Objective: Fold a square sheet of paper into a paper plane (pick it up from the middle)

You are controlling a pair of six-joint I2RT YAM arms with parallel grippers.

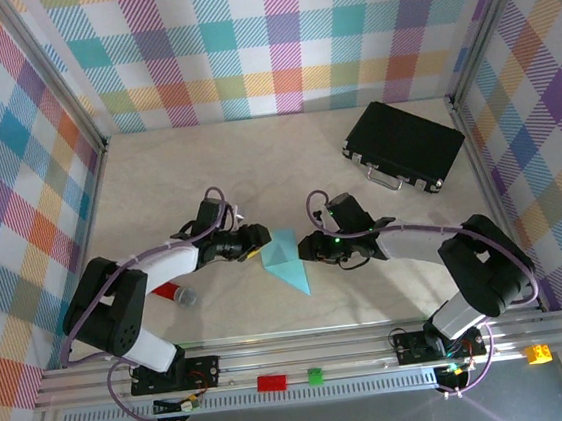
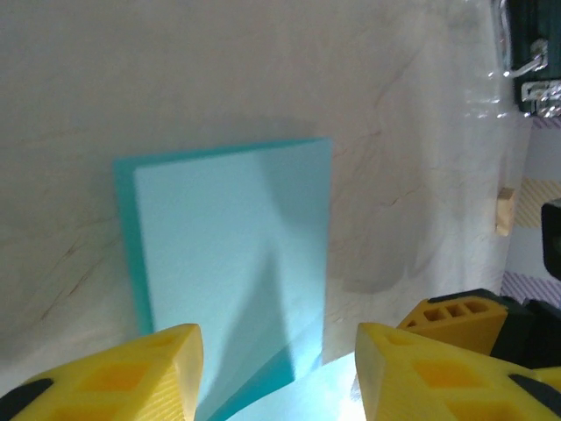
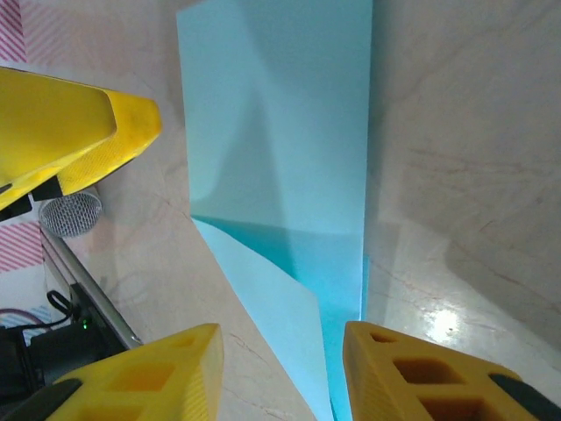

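The folded light-blue paper (image 1: pixel 286 260) is lying on the table (image 1: pixel 156 173) midway between the two arms, its narrow tip pointing toward their bases, with the black case (image 1: pixel 405 145) sitting well apart at the far right. The left gripper (image 2: pixel 279 355) is standing with jaws parted over one edge of the paper, and the right gripper (image 3: pixel 280 351) is standing over the opposite edge the same way. Both wrist views are cutting off the paper at their lower border, so whether any pad is touching it is hard to tell.
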